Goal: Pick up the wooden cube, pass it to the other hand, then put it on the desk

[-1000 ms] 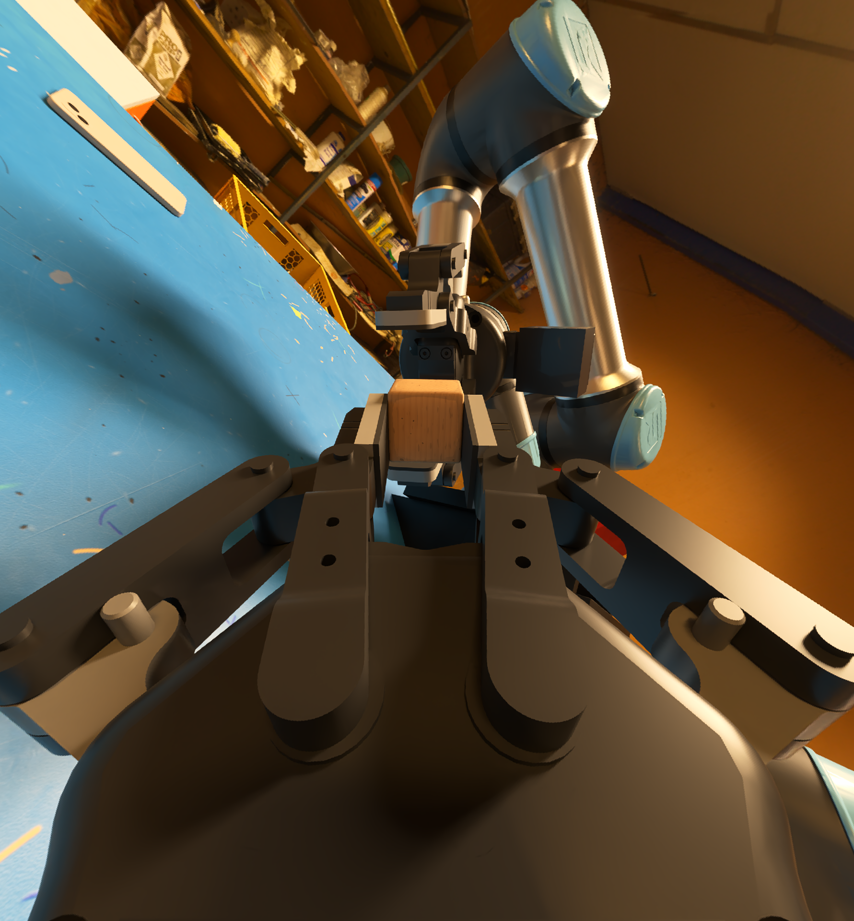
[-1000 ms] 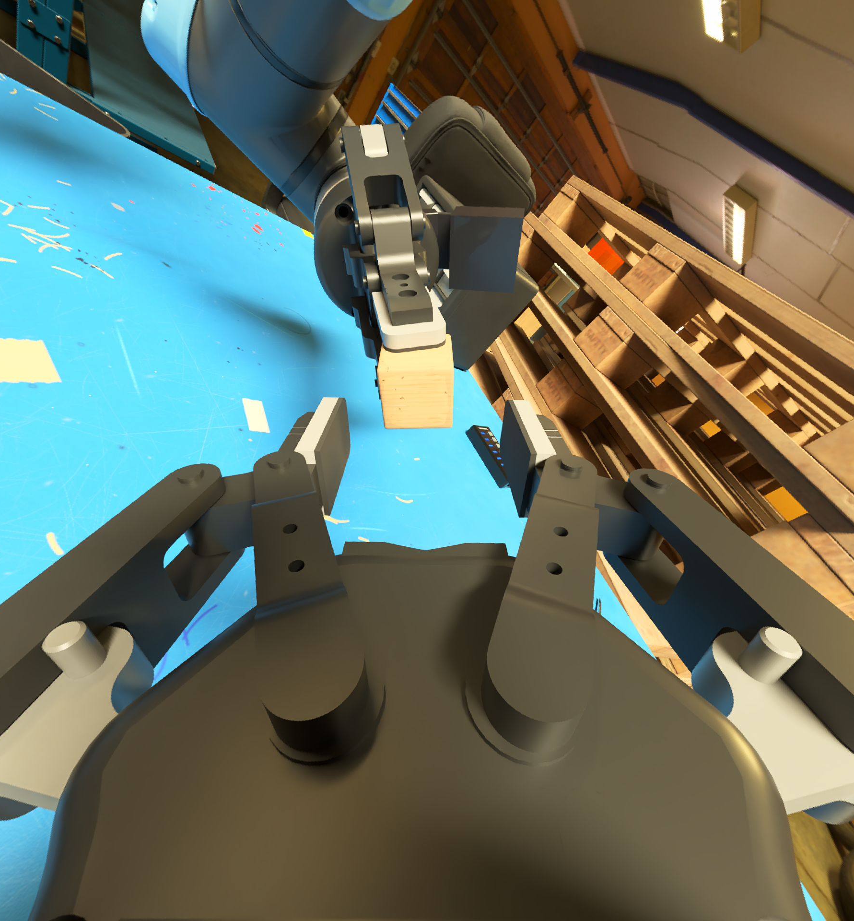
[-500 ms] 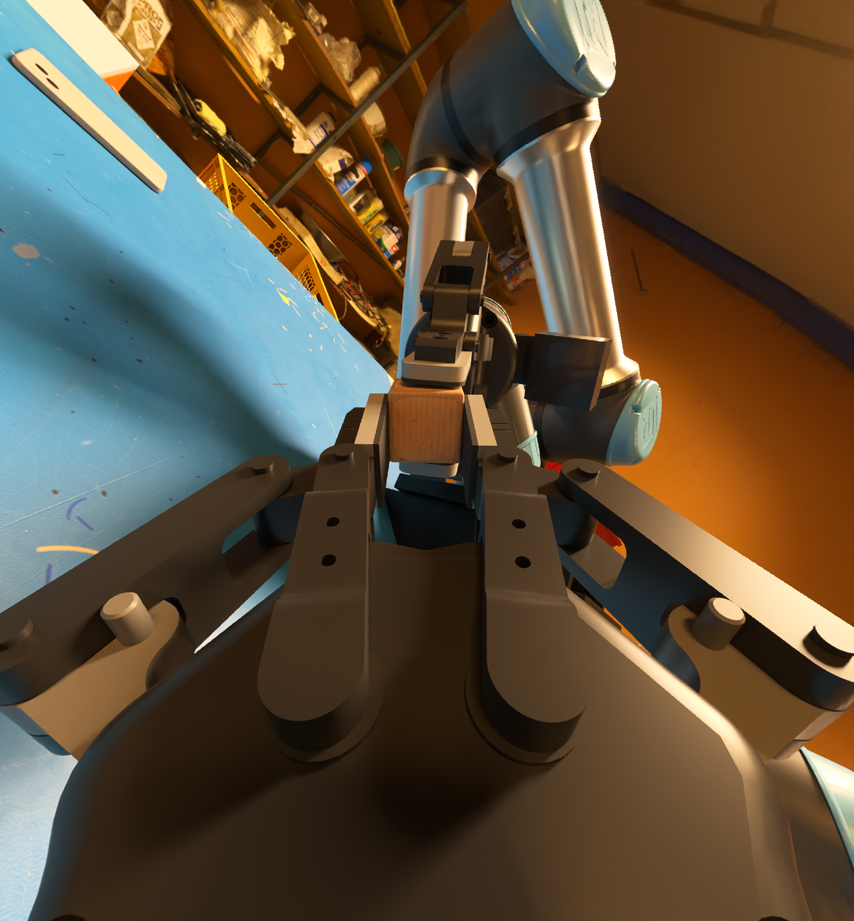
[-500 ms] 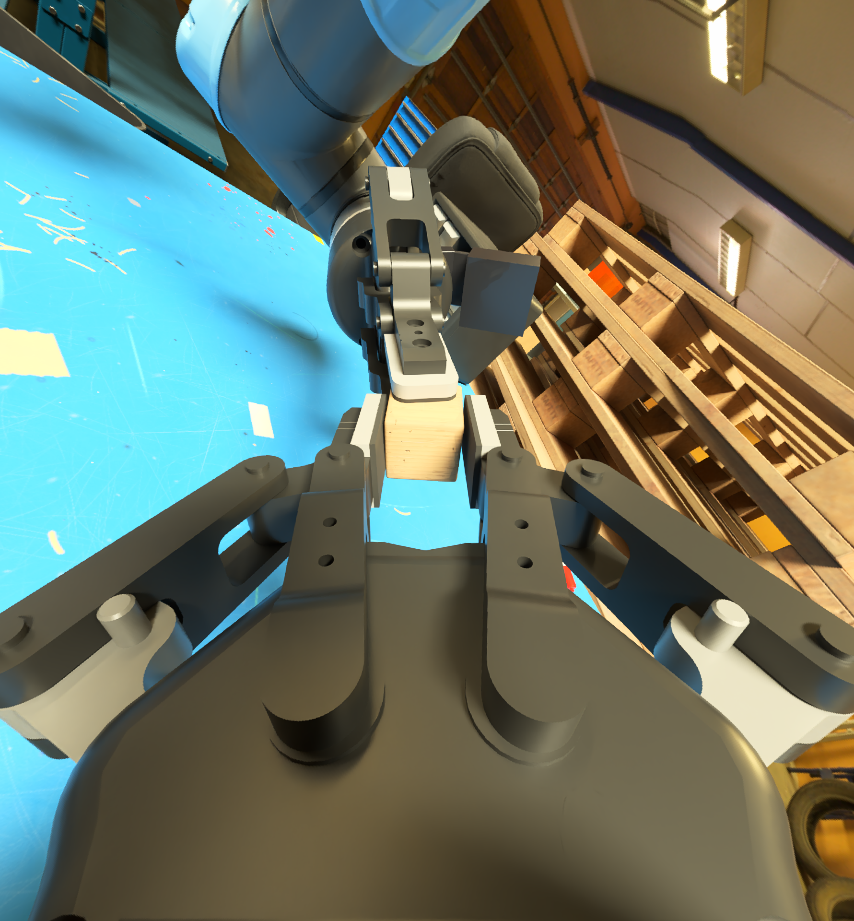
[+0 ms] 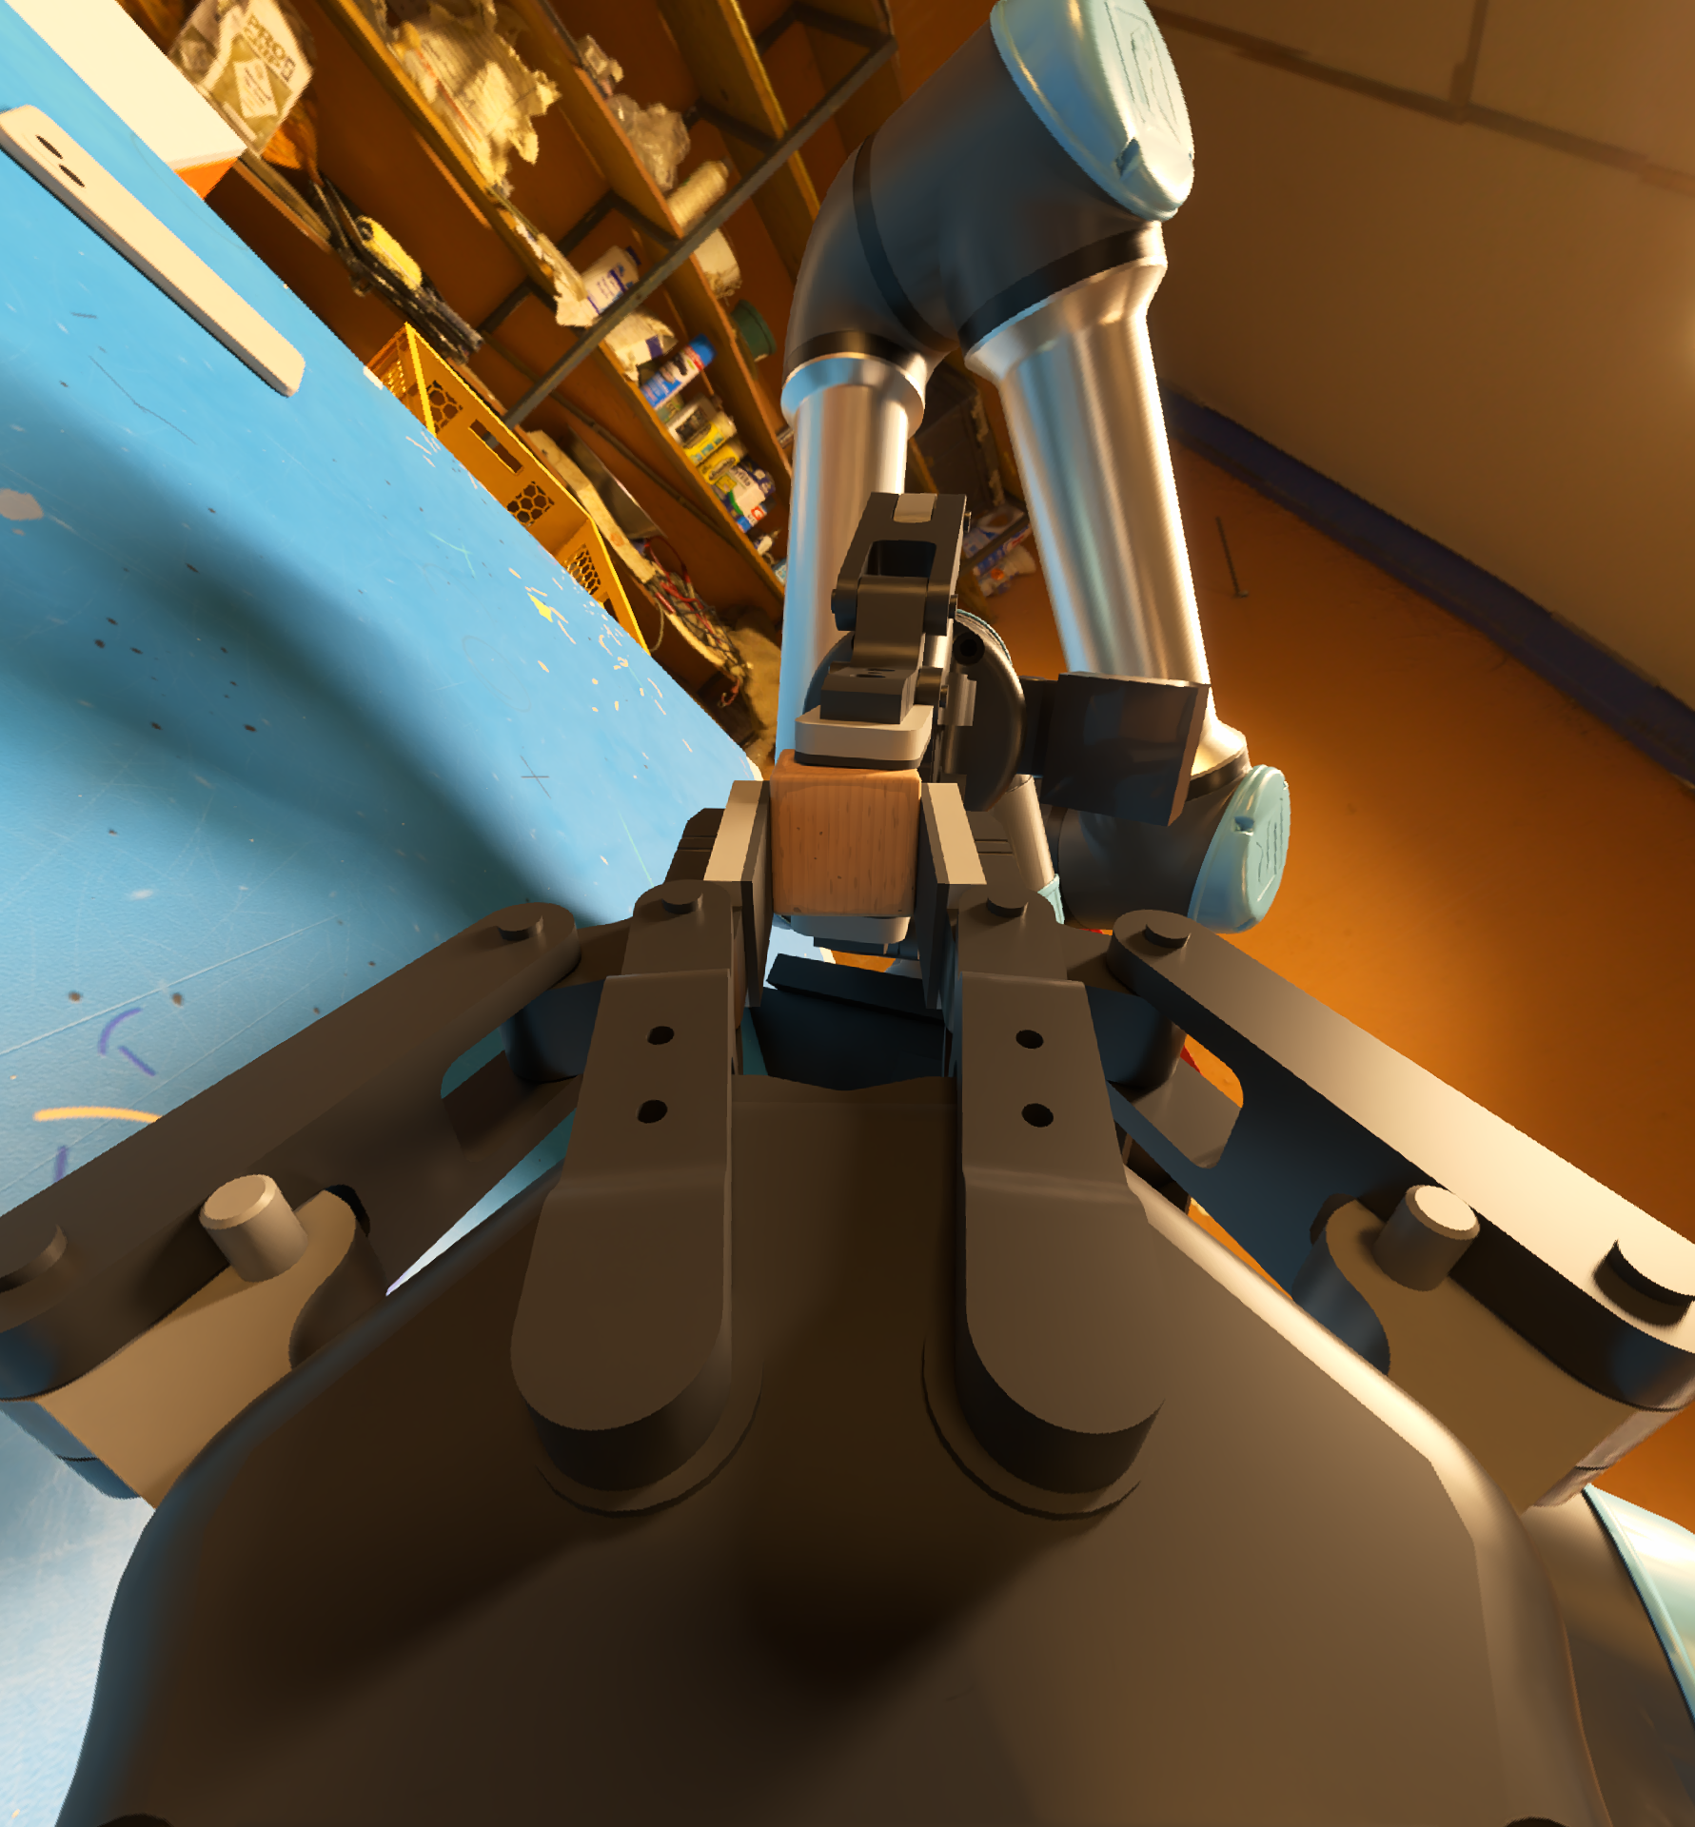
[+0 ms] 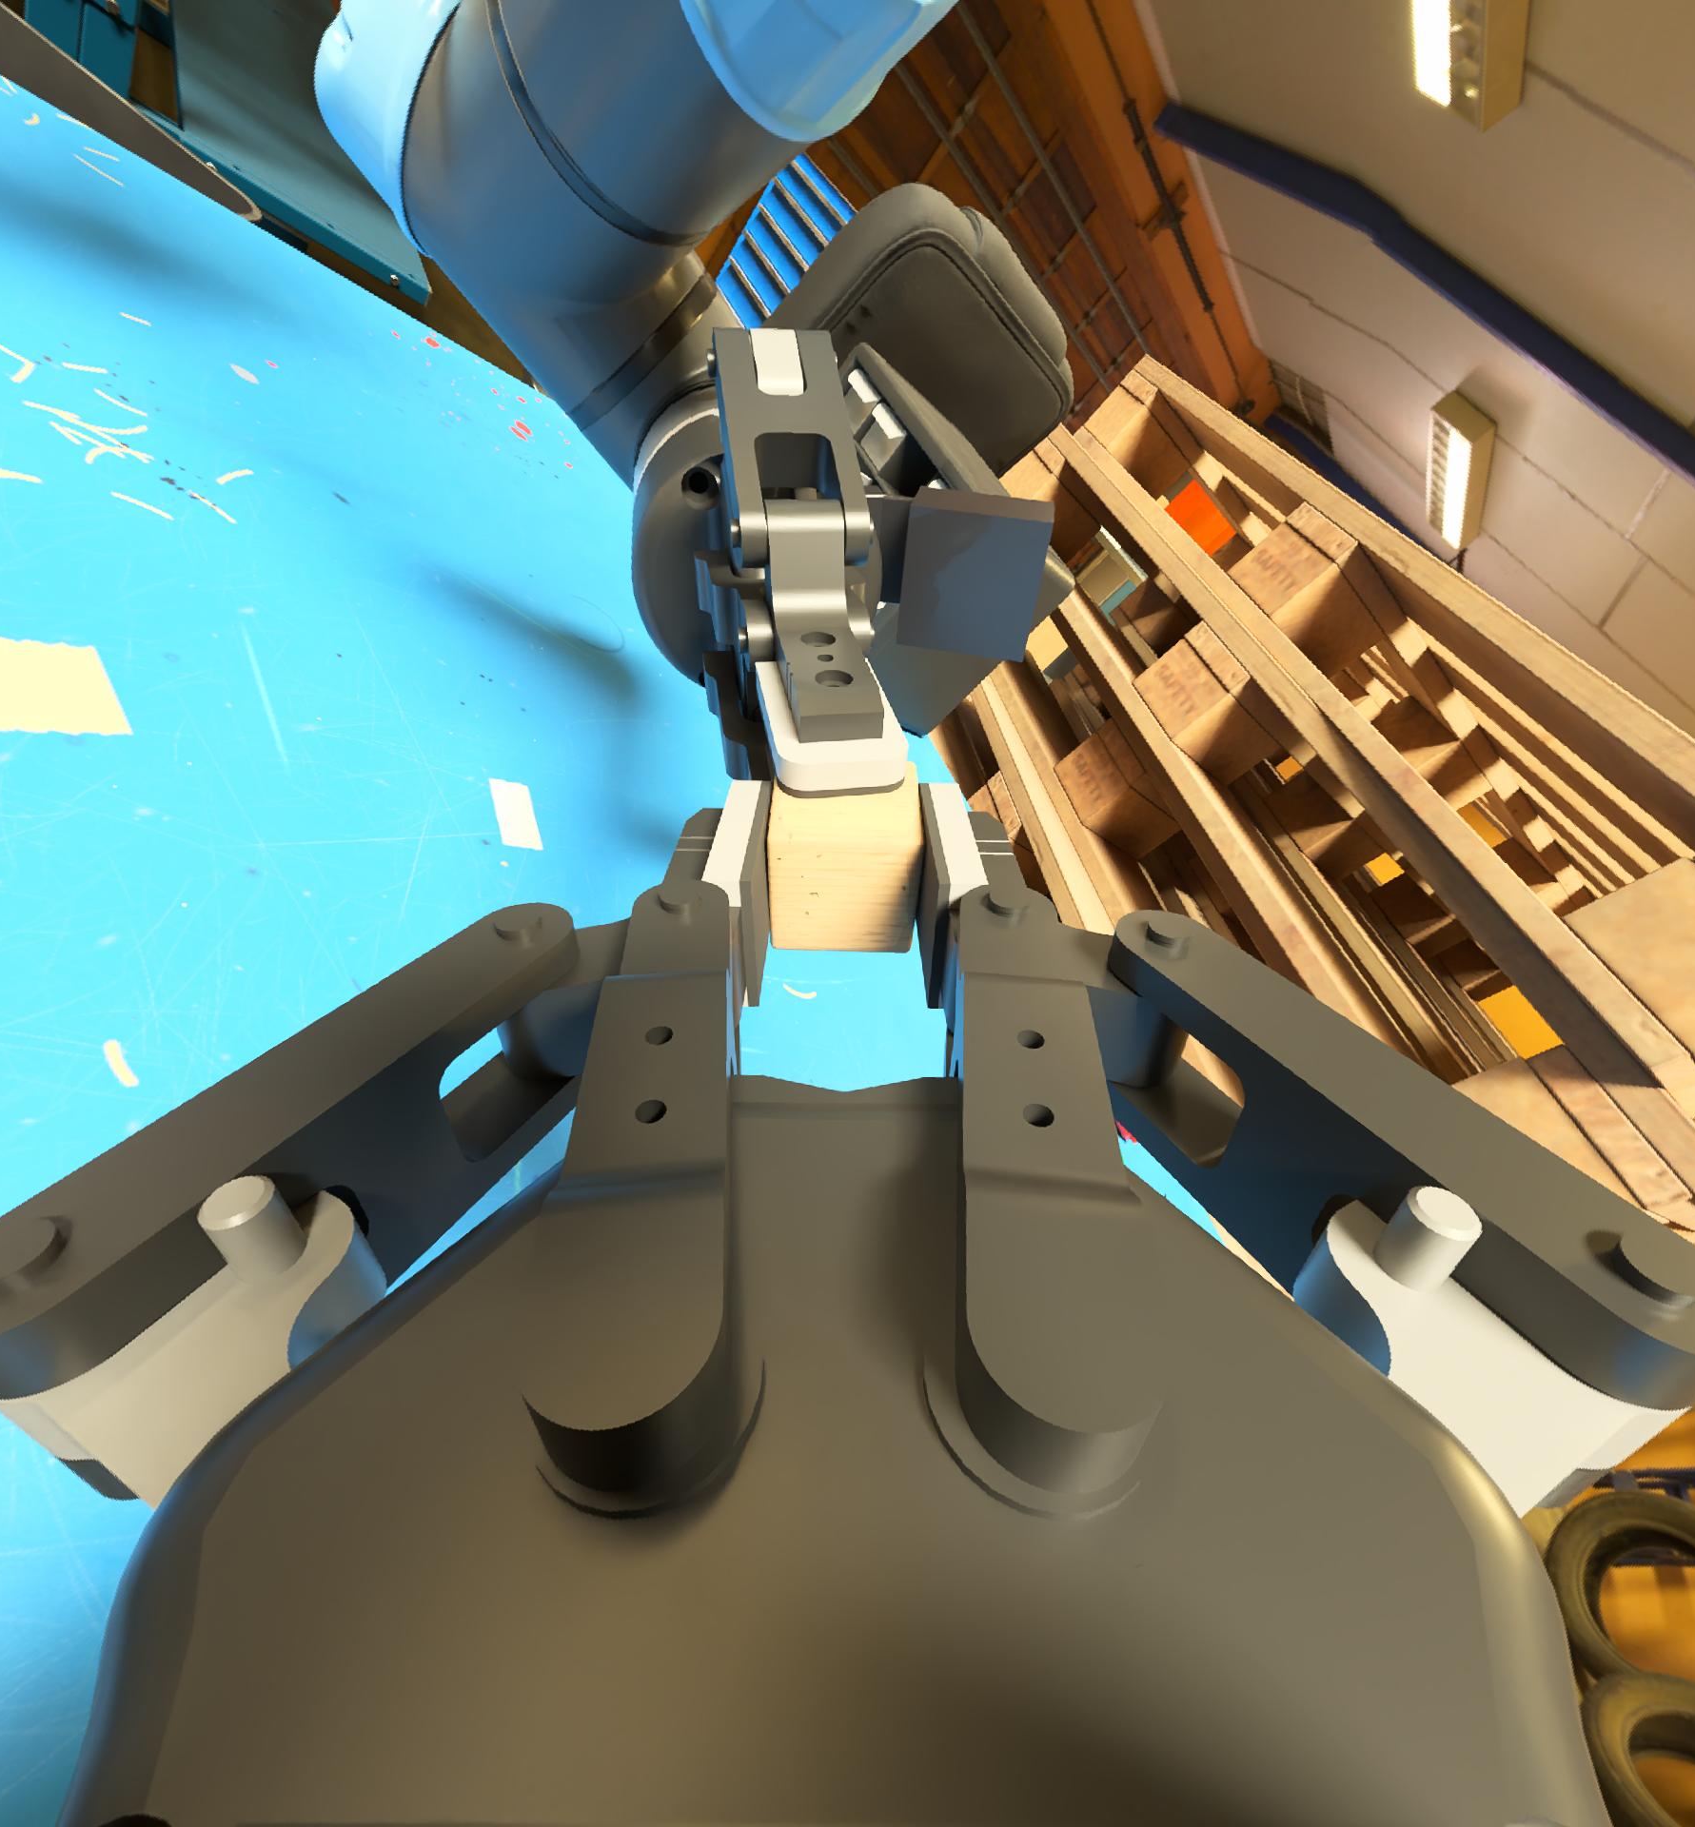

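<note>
The wooden cube (image 5: pixel 845 858) is held in the air above the blue desk (image 5: pixel 230 692). My left gripper (image 5: pixel 843 840) is shut on its left and right faces. The right gripper's fingers (image 5: pixel 858 737) clamp its top and bottom faces in that view. In the right wrist view, my right gripper (image 6: pixel 841 870) is shut on the cube (image 6: pixel 838 890), and a finger (image 6: pixel 828 732) of the left gripper presses on the cube's top. The left gripper's lower finger is hidden behind the cube there. The desk (image 6: pixel 230 890) lies below.
A white flat bar (image 5: pixel 146 247) lies on the desk near its far edge. A yellow crate (image 5: pixel 487 465) and cluttered shelves (image 5: pixel 576 198) stand beyond it. Stacked wooden pallets (image 6: pixel 1367 741) and tyres (image 6: pixel 1664 1631) are past the other edge. A pale paper patch (image 6: pixel 22 682) lies on the desk.
One second ago my right gripper was open and short of the cube. It moved in around the cube and shut on it. My left gripper has kept its grip throughout.
</note>
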`<state>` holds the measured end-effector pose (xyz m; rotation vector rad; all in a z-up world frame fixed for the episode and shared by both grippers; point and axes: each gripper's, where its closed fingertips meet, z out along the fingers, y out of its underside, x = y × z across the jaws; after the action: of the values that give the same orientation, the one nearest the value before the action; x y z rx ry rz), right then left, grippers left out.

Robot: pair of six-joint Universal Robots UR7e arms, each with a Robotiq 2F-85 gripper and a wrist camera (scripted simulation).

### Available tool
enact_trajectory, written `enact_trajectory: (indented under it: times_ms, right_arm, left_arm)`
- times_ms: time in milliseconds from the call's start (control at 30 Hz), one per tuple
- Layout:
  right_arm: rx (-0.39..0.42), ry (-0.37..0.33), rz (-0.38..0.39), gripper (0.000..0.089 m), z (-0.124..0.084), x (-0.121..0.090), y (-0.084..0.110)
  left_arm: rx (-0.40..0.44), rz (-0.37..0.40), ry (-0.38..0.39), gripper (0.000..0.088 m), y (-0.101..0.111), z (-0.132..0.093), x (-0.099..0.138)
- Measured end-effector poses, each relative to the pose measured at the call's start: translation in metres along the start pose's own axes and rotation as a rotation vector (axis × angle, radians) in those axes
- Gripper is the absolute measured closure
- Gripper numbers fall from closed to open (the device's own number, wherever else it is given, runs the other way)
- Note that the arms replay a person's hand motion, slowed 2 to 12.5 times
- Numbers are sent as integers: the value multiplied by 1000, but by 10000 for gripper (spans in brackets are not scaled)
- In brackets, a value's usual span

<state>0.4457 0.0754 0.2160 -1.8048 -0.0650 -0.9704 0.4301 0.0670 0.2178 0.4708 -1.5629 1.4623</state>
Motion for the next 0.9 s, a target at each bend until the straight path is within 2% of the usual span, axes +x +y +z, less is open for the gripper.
enact_trajectory:
  times_ms: [267, 300, 367, 600, 767, 900]
  right_arm:
    - [-7, 32, -19, 641, -9, 8, 1]
    - [-13, 36, -21, 644, -11, 10, 3]
    - [-29, 46, -24, 644, -15, 15, 7]
    - [-82, 64, -8, 644, -33, 33, 19]
    - [-154, 64, 20, 644, -48, 49, 34]
    - [-245, 33, 71, 644, -61, 59, 54]
  left_arm:
    - [46, -4, 44, 617, -5, -1, 6]
    - [54, -2, 46, 563, -6, -2, 7]
    - [73, 4, 48, 352, -8, -4, 9]
    - [124, 51, 6, 215, -13, -14, 11]
    - [154, 89, -46, 204, -16, -21, 13]
    - [178, 119, -91, 212, -18, -28, 14]
